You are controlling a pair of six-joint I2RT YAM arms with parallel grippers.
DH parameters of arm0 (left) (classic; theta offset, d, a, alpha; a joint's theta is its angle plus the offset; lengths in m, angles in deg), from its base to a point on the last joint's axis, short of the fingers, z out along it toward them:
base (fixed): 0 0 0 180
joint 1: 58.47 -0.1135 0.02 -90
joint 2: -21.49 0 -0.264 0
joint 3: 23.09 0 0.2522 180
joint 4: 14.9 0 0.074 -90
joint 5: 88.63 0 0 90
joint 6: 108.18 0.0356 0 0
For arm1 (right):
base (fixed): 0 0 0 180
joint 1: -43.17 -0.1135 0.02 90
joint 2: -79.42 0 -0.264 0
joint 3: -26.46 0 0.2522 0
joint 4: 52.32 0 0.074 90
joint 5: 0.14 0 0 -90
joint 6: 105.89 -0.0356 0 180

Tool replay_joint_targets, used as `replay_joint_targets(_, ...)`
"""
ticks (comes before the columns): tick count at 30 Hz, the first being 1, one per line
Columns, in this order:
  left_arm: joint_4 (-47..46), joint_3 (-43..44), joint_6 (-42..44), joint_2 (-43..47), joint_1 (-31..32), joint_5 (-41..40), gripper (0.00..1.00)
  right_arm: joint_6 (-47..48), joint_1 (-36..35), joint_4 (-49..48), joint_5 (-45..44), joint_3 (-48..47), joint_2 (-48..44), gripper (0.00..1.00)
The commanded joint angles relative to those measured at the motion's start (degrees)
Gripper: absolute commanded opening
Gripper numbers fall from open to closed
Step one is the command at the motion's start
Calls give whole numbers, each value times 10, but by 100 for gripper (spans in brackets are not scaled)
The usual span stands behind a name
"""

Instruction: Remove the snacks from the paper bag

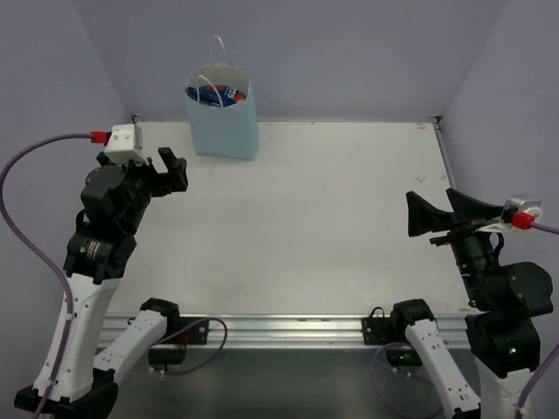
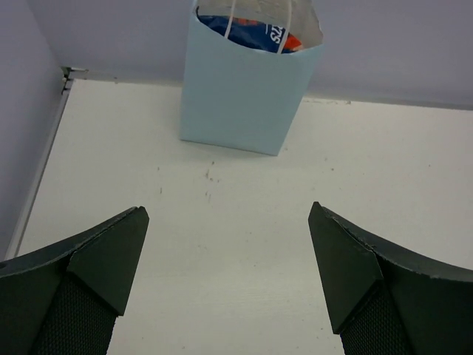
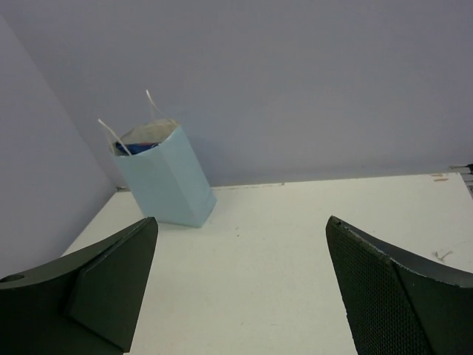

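The light blue paper bag [image 1: 224, 124] stands upright at the far left of the table, white cord handles up. It also shows in the left wrist view [image 2: 244, 96] and in the right wrist view [image 3: 166, 177]. A dark blue packet with red [image 1: 218, 93] shows in its mouth, also in the left wrist view [image 2: 255, 33]. The other snacks are hidden. My left gripper [image 1: 172, 168] is open and empty, near and left of the bag. My right gripper [image 1: 430, 209] is open and empty at the right side, far from the bag.
The white table [image 1: 306, 218] is enclosed by lilac walls at the back and both sides. A metal rail [image 1: 262, 330] runs along the near edge between the arm bases.
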Motion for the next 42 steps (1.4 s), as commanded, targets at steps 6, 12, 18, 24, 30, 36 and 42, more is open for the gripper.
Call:
replay_joint_targets(6, -84, 117, 20, -204, 3, 47, 100, -48, -1, -65, 120, 52, 56, 99)
replay_joint_targets(12, -179, 248, 51, -372, 3, 18, 100, -73, -1, -89, 153, 92, 106, 99)
replay_joint_targets(18, -255, 361, 41, -527, 3, -18, 100, -84, -1, -79, 199, 86, 160, 99)
replay_joint_targets(24, -250, 411, -46, -602, 3, -12, 96, -93, -1, -87, 217, 106, 167, 99)
replay_joint_targets(30, -288, 391, -124, -604, 4, 29, 77, -93, -1, -93, 213, 120, 165, 99)
replay_joint_targets(36, -284, 376, -154, -595, 5, 47, 50, -93, 0, -90, 210, 120, 161, 99)
replay_joint_targets(42, -263, 345, -166, -559, 6, 59, 7, -94, -1, -90, 211, 125, 150, 99)
